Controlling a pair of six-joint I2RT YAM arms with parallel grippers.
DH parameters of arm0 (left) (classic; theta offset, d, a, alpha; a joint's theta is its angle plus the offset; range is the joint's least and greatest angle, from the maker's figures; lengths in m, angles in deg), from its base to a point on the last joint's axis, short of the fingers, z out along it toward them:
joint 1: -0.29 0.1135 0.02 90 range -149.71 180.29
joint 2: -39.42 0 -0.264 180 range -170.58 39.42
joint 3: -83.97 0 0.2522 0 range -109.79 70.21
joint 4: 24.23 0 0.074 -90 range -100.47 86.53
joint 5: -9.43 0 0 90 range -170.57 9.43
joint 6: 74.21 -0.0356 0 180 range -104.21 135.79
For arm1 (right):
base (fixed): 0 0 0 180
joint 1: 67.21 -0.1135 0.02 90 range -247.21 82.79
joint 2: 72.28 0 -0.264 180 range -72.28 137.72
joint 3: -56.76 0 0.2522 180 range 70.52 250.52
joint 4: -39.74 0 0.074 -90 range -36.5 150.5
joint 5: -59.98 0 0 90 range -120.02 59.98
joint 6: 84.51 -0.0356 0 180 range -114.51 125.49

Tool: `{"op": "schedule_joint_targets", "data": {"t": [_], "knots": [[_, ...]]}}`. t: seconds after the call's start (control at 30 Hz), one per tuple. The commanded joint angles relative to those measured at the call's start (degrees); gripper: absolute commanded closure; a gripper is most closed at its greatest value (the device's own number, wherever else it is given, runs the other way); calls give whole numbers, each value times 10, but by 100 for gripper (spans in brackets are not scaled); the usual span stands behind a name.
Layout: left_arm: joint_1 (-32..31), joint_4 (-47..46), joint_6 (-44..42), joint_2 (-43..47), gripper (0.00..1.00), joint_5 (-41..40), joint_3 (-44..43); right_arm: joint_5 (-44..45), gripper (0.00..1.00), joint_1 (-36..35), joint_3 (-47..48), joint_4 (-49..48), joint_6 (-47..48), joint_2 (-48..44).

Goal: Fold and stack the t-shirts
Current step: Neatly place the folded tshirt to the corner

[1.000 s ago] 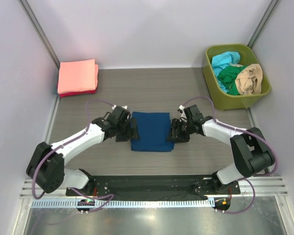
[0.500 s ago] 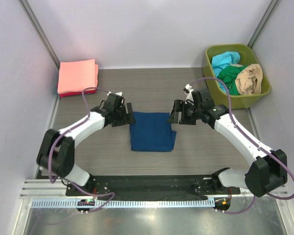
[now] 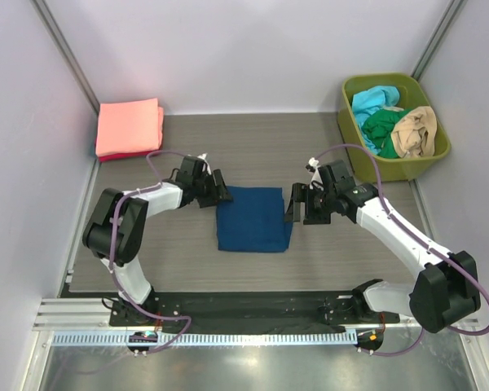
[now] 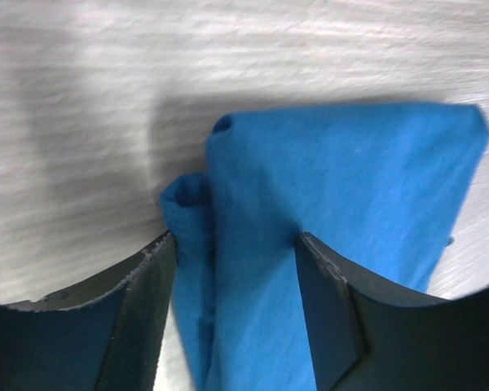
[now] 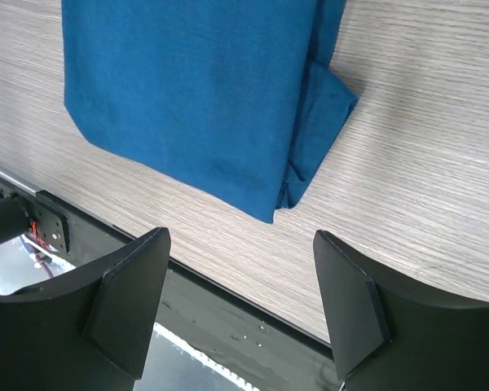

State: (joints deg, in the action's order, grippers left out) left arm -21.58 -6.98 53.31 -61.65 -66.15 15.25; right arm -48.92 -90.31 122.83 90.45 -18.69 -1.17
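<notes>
1. One navy tee [image 3: 253, 218] lies mid-table [image 3: 179, 257], a smooth folded rectangle with layered edges poking out at its sides.
2. Left gripper [image 4: 232, 240]: jaws wide apart over the tee's far-left corner. The rolled cloth edge shows between them, unpinched.
3. Right gripper [image 5: 240, 236]: jaws wide apart, empty, just beside the tee's right edge.
4. A flat pink tee [image 3: 129, 126] tops a red tee [image 3: 124, 155] at far left.
5. Crumpled cyan tee [image 3: 373, 99], green tee [image 3: 381, 126] and tan tee [image 3: 416, 130] fill the glossy green bin [image 3: 440, 151].

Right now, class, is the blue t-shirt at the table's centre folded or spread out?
Folded. The blue t-shirt lies as a compact rectangle, with doubled layers showing along its edges in both wrist views.
</notes>
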Motion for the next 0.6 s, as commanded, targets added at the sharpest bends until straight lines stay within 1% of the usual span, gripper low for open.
{"op": "schedule_joint_targets", "data": {"t": [0.0,0.1,0.17,0.2,0.27,0.3,0.37,0.43,0.47,0.57], "knots": [[2,-47,13,-34,41,19,20,2,23,2,2,-4,12,-15],[2,-75,25,-42,47,28,36,2,23,1,1,-3,15,-14],[2,-94,27,-48,58,41,51,2,23,1,-1,-1,18,-12],[2,-114,30,-56,73,47,54,2,23,1,-4,-2,19,-12],[2,-123,28,-65,92,66,50,3,23,1,-7,-2,21,-11],[5,-124,28,-66,100,71,45,4,23,1,-10,-4,23,-11],[9,-118,19,-44,100,83,25,6,23,1,-12,-6,23,-18],[16,-62,-9,-4,100,65,4,11,23,1,-18,-10,21,-31],[20,-15,-23,10,100,52,-25,13,23,1,-22,-17,16,-46],[46,41,-66,44,100,47,-77,11,23,1,-35,-48,-3,-73]]}}
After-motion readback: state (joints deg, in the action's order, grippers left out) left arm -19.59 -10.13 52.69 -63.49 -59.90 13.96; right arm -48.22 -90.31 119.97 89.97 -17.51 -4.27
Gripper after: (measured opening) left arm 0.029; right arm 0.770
